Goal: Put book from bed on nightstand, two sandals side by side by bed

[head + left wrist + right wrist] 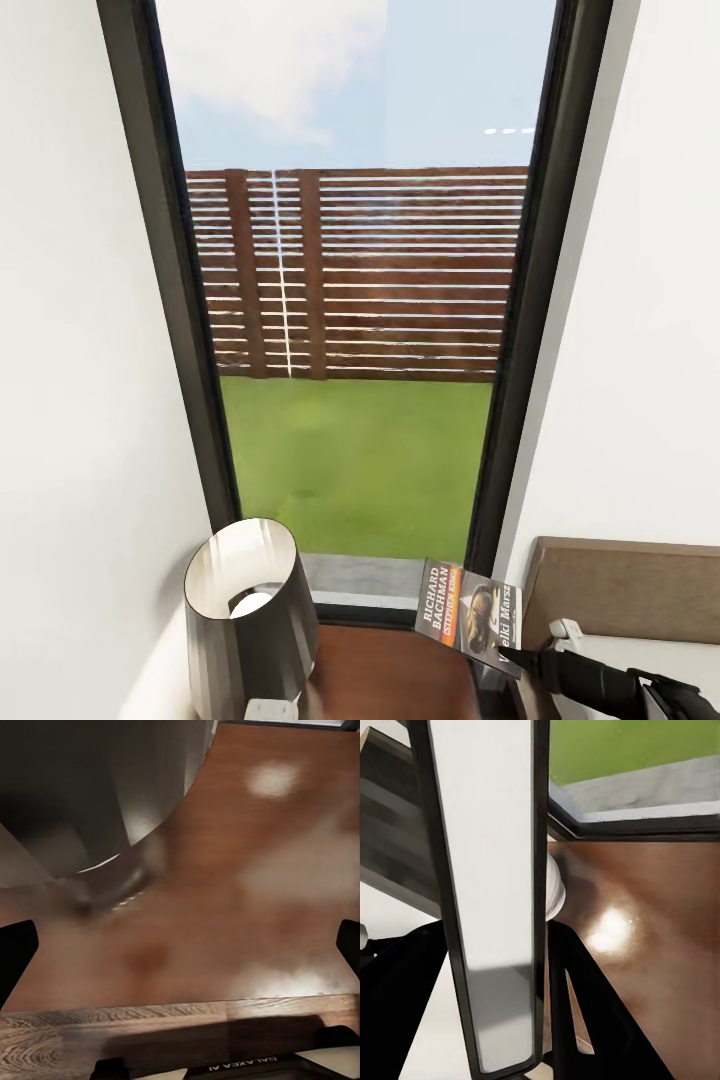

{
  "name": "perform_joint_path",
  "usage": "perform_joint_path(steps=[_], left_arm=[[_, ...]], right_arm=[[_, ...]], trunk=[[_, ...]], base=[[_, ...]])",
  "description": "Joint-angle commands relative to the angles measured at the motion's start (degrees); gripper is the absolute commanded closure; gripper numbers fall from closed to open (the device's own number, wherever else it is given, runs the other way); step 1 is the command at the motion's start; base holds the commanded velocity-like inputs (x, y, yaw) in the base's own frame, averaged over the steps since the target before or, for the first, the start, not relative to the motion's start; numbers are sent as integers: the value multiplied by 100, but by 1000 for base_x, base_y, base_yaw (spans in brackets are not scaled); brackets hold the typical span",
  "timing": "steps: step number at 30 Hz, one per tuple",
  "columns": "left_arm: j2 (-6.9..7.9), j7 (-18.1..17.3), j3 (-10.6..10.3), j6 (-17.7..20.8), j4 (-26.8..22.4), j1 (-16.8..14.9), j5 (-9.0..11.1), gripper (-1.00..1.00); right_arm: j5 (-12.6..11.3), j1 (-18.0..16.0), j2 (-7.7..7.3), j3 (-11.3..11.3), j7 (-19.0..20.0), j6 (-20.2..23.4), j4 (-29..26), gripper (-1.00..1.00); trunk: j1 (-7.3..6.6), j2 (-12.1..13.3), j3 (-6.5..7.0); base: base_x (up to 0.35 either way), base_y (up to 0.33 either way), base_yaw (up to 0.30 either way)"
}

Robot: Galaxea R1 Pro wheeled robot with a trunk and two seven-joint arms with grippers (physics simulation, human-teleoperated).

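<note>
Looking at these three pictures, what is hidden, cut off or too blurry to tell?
- Head view: the nightstand runs off the bottom edge, so its drawers are unseen; the lamp covers its left part.
- Head view: the book has its lower corner behind the right gripper.
- Right wrist view: the book shows edge-on, its cover unreadable.
- Left wrist view: the lamp is blurred.

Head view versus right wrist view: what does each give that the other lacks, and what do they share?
Head view alone: the book's printed cover, the headboard, the fence and sky. Right wrist view alone: the book edge-on, a pale strip clamped between the right claw's dark fingers. Both share: the nightstand's glossy brown top, the lamp, the window frame and grass.
</note>
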Motion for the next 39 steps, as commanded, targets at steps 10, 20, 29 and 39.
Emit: perform_joint_path(steps=[10,20,29,39], left_arm=[[15,-1170,-44,312,-14,-3,57,-100],[149,-3469,-56,2567,-2418,19,36,-100],[534,-3976,-61,4485,-5677,338,65,-100],[586,-4039,-28,5844,-7390,468,88,-100]], right_arm=[[30,-2,18,-35,-86,60,12,100],[32,-2,126,-31,-489,60,16,100],[36,-2,146,-34,-572,60,16,100],[36,-2,148,-30,-701,60,16,100]], trunk=[[2,-4,-2],[2,-4,-2],[2,-4,-2],[2,-4,-2]], base=[[0,0,0],[0,0,0],[0,0,0],[0,0,0]])
